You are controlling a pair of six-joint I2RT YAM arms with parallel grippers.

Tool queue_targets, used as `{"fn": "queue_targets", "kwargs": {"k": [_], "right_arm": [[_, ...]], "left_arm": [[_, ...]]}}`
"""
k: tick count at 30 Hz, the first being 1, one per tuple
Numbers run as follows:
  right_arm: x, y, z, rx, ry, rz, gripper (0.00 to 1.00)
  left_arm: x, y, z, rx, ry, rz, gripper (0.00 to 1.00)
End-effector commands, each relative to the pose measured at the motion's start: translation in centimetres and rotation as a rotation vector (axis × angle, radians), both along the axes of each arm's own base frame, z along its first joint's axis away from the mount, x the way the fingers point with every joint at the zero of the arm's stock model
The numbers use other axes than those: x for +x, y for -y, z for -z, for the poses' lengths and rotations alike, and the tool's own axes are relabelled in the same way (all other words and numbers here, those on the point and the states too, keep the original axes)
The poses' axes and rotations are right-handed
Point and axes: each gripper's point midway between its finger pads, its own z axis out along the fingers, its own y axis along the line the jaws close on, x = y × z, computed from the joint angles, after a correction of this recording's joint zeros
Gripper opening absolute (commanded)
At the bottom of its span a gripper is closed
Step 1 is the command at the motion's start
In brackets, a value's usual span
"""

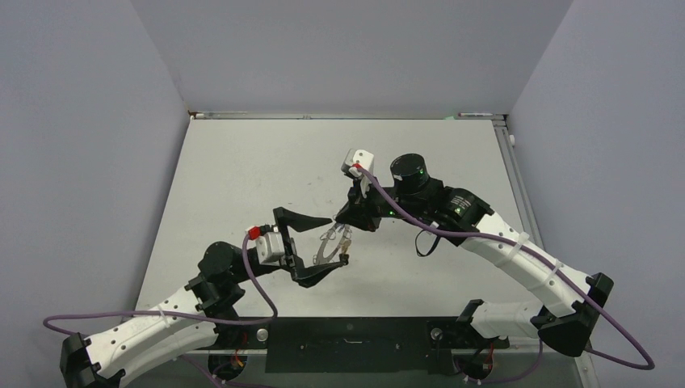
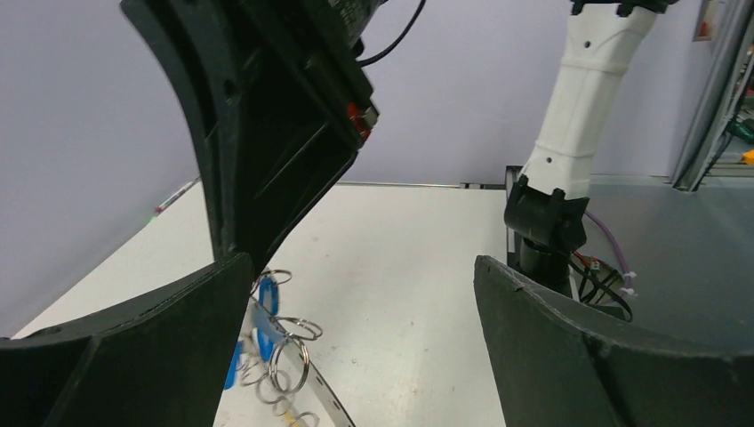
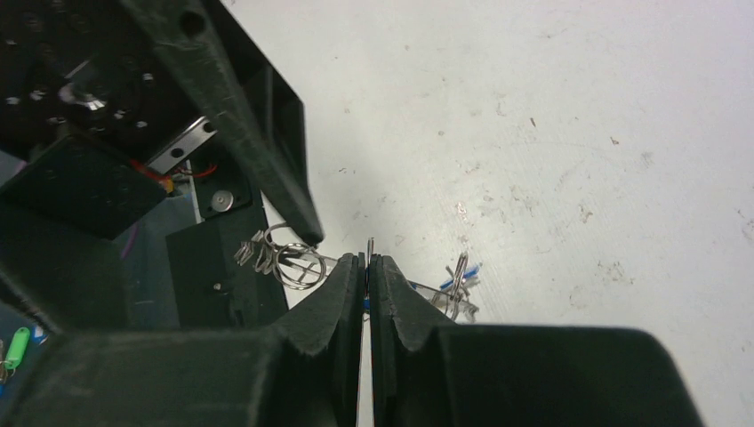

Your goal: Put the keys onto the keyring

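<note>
The keyring [image 1: 329, 245] is a thin grey loop hanging at mid-table, with several small keys on split rings on it. My right gripper [image 1: 340, 225] is shut on the keyring's top; in the right wrist view [image 3: 367, 260] a thin metal edge and a bit of blue show between its jaws. The keyring's band [image 3: 436, 292] runs out on both sides, with keys [image 3: 458, 277] hanging from it. My left gripper [image 1: 338, 240] is wide open with one finger on each side of the keyring, not touching it. In the left wrist view [image 2: 360, 267], blue-tagged keys [image 2: 265, 294] and the band [image 2: 307, 382] sit by its left finger.
The grey table [image 1: 242, 170] is walled on three sides. The right arm's black wrist [image 1: 412, 182] hangs over the table's middle. The right arm's base [image 2: 544, 222] and cables stand at the near edge in the left wrist view.
</note>
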Motion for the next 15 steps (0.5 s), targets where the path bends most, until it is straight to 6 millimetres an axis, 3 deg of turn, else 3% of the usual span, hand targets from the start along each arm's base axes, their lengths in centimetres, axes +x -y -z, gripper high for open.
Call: {"fn": "queue_targets", "kwargs": {"k": [1, 4, 8, 15], "right_arm": [[1.6, -0.2, -3.2, 0.063, 0.077, 0.061, 0.05], [1.7, -0.1, -2.8, 0.045, 0.061, 0.074, 0.05], [1.9, 0.0, -2.4, 0.006, 0.019, 0.095, 0.05], [1.7, -0.5, -1.2, -0.066, -0.082, 0.094, 0.05]], "left_arm": [[-2.3, -0.4, -3.9, -0.066, 0.110, 0.094, 0.94], [-2.4, -0.5, -4.3, -0.057, 0.137, 0.089, 0.95], [-1.8, -0.1, -3.1, 0.053, 0.187, 0.071, 0.94], [1.8, -0.2, -1.4, 0.146, 0.184, -0.098, 0.79]]}}
